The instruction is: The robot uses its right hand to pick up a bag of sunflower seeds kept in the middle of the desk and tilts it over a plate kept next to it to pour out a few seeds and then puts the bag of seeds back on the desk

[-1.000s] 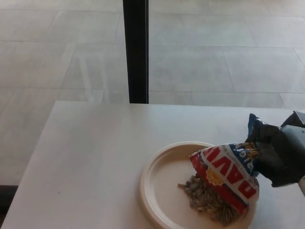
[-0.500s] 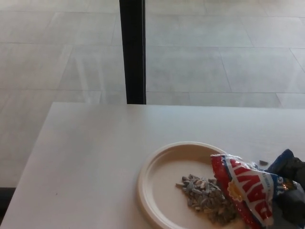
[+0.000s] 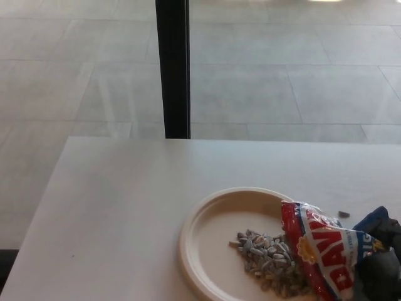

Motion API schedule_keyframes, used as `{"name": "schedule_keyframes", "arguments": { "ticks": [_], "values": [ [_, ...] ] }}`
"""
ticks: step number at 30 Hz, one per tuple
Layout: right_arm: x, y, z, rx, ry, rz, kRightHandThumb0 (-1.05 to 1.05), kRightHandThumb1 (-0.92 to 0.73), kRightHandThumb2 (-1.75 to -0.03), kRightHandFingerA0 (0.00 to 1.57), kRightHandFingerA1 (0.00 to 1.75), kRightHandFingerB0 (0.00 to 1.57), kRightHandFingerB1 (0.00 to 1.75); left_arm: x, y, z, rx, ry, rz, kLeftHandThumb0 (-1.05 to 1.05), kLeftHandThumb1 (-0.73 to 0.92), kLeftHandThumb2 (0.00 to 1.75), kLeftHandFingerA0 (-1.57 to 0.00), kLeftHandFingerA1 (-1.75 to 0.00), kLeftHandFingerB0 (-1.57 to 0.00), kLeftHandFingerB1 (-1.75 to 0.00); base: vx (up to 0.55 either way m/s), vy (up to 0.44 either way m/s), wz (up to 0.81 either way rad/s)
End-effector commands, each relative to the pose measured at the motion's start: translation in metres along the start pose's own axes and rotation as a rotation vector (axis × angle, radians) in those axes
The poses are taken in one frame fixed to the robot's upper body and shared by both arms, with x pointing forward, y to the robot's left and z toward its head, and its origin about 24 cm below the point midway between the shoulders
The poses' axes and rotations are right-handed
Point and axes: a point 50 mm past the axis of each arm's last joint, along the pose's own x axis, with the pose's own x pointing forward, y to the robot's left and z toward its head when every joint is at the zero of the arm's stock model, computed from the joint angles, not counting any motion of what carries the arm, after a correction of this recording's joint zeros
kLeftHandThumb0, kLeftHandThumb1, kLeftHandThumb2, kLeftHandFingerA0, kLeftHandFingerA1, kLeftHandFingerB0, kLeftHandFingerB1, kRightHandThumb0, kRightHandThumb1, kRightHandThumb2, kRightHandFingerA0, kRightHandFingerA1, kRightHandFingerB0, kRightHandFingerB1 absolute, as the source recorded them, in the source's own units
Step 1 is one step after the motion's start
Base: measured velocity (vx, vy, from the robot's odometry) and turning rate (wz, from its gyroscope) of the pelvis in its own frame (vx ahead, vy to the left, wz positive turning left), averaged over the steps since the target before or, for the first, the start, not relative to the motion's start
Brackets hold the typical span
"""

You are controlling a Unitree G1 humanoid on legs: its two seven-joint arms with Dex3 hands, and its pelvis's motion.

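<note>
Though lower now, bag (image 3: pixel 322 254) over plate (image 3: pixel 213 219).

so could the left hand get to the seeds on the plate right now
Probably yes. The left hand is not in view, and the seed pile lies open on the plate, with the bag and right hand only on its right side.
</note>
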Motion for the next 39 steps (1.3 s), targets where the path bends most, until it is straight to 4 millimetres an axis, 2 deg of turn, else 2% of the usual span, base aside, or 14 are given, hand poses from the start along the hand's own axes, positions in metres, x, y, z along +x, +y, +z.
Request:
{"name": "schedule_keyframes", "arguments": {
  "ticks": [1,3,4,5,8,9,11,13,15,17,20,24,26,39],
  "values": [
    [-0.009,0.025,-0.022,0.104,0.138,0.063,-0.33,-0.49,-1.18,0.98,1.75,0.82,1.58,-0.001,0.001,-0.002,0.01,0.008,0.007,-0.78,0.72,0.62,-0.67,-0.62,-0.54,-0.45,0.0,0.0,0.0],
    [-0.008,0.029,-0.023,0.119,0.179,0.063,-0.33,-0.45,-1.27,1.06,1.75,0.91,1.39,0.0,0.001,0.0,0.019,-0.003,0.0,-0.76,0.74,0.62,-0.66,-0.62,-0.54,-0.46,0.0,0.0,0.0],
    [-0.008,0.03,-0.025,0.13,0.214,0.06,-0.4,-0.52,-1.22,1.27,1.38,1.01,1.15,0.0,0.0,0.0,-0.015,-0.004,-0.011,-0.75,0.73,0.62,-0.65,-0.62,-0.53,-0.47,0.0,0.0,0.0],
    [-0.009,0.031,-0.026,0.136,0.236,0.054,-0.34,-0.45,-1.21,1.05,1.75,0.97,1.2,0.0,0.001,0.001,-0.007,-0.003,-0.008,-0.75,0.73,0.62,-0.66,-0.61,-0.53,-0.46,0.0,0.0,0.0],
    [-0.011,0.033,-0.031,0.143,0.295,0.043,-0.3,-0.56,-0.95,1.09,1.75,0.95,0.85,0.0,0.001,0.001,0.033,-0.003,-0.001,-0.76,0.75,0.62,-0.67,-0.6,-0.54,-0.43,0.0,0.0,0.0],
    [-0.011,0.033,-0.033,0.154,0.325,0.042,-0.35,-0.52,-1.06,1.27,1.36,0.87,0.84,0.0,0.001,0.001,0.038,0.001,0.004,-0.78,0.74,0.62,-0.67,-0.6,-0.54,-0.43,0.0,0.0,0.0],
    [-0.014,0.035,-0.037,0.166,0.359,0.037,-0.35,-0.67,-0.78,1.02,1.59,0.87,0.69,0.0,0.002,0.0,0.031,0.004,0.008,-0.78,0.74,0.62,-0.67,-0.61,-0.54,-0.43,0.0,0.0,0.0],
    [-0.017,0.038,-0.041,0.178,0.38,0.033,-0.44,-0.76,-0.62,0.95,0.91,0.59,0.53,-0.001,0.002,0.0,0.023,-0.001,0.002,-0.77,0.73,0.62,-0.68,-0.62,-0.54,-0.44,0.0,0.0,0.0],
    [-0.02,0.042,-0.044,0.203,0.356,0.126,-0.46,-0.73,-0.62,0.52,0.76,0.29,0.39,0.0,0.002,0.0,0.051,0.005,-0.002,-0.76,0.75,0.63,-0.65,-0.58,-0.53,-0.42,0.0,0.0,0.0],
    [-0.026,0.044,-0.043,0.166,0.338,0.238,-0.57,-0.57,-0.81,0.0,0.21,0.04,0.24,0.0,0.002,0.001,0.03,0.0,-0.004,-0.77,0.73,0.62,-0.64,-0.61,-0.53,-0.45,0.0,0.0,0.0],
    [-0.031,0.045,-0.041,0.09,0.302,0.296,-0.6,-0.56,-0.73,0.0,0.0,0.04,0.11,0.0,0.002,0.001,0.03,0.0,0.001,-0.79,0.73,0.63,-0.63,-0.6,-0.53,-0.44,0.0,0.0,0.0],
    [-0.036,0.041,-0.034,0.02,0.251,0.354,-0.59,-0.54,-0.69,0.0,0.0,0.04,0.03,0.0,0.002,0.001,0.03,0.001,0.004,-0.77,0.74,0.63,-0.63,-0.6,-0.52,-0.43,0.0,0.0,0.0],
    [-0.038,0.038,-0.03,-0.008,0.208,0.369,-0.65,-0.31,-0.63,0.0,0.16,0.0,0.03,0.0,0.002,0.002,0.001,-0.001,0.0,-0.77,0.73,0.62,-0.63,-0.61,-0.51,-0.44,0.0,0.0,0.0],
    [-0.047,0.011,-0.015,-0.235,0.004,0.436,-0.69,-0.37,-0.66,0.0,0.0,0.0,0.05,0.0,0.003,0.003,-0.009,-0.012,-0.013,-0.77,0.73,0.62,-0.65,-0.64,-0.52,-0.45,0.0,0.0,0.0]
  ]
}}
